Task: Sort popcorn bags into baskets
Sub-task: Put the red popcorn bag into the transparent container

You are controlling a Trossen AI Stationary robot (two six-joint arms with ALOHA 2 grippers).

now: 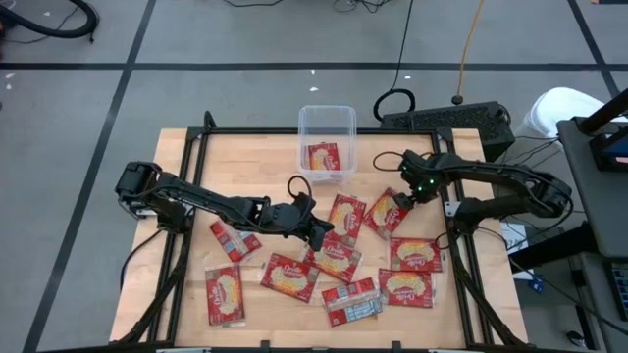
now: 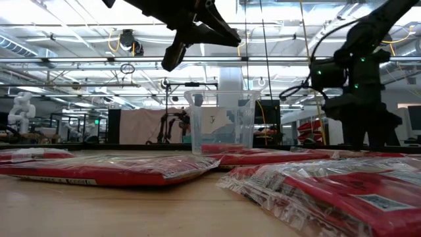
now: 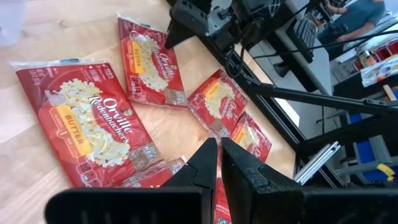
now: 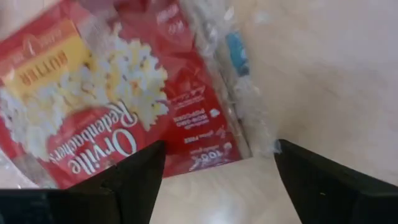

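One popcorn bag (image 1: 323,156) in the basket (image 1: 327,120), other bags (image 1: 339,260) scattered before it.

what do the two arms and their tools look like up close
Both arms are dark, nearly black, built of jointed segments with black cables running along them. The left tool ends in two slim, tapering black fingers. The right tool has broad, flat black fingers, and small green lights glow on its wrist.

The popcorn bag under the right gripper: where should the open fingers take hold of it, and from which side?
Probably at its free short edge, coming from above. The popcorn bag lies flat on the table, and the right gripper hangs over that end, fingers wide open. A slightly tilted approach may help slip one finger under the crinkled seal.
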